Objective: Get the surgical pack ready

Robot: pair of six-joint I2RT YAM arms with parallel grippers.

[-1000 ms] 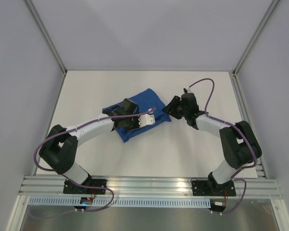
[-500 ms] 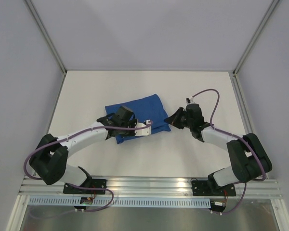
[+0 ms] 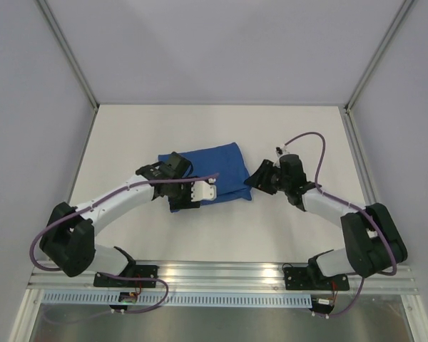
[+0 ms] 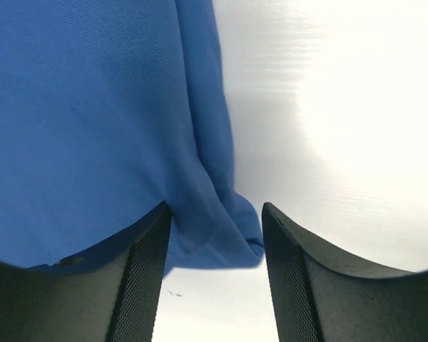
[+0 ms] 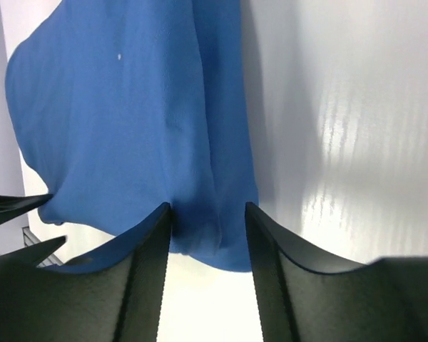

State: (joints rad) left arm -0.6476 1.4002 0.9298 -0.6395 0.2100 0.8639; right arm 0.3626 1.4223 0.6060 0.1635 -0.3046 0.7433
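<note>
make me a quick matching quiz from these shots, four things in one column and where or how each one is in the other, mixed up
1 folded royal-blue cloth bundle
2 left gripper
3 right gripper
4 flat white table

a at the bundle's right end, jaws apart
b bears the bundle
c lies in the middle of the table
d at the bundle's near edge, jaws apart

Pairs: 1-c, 2-d, 3-a, 4-b
</note>
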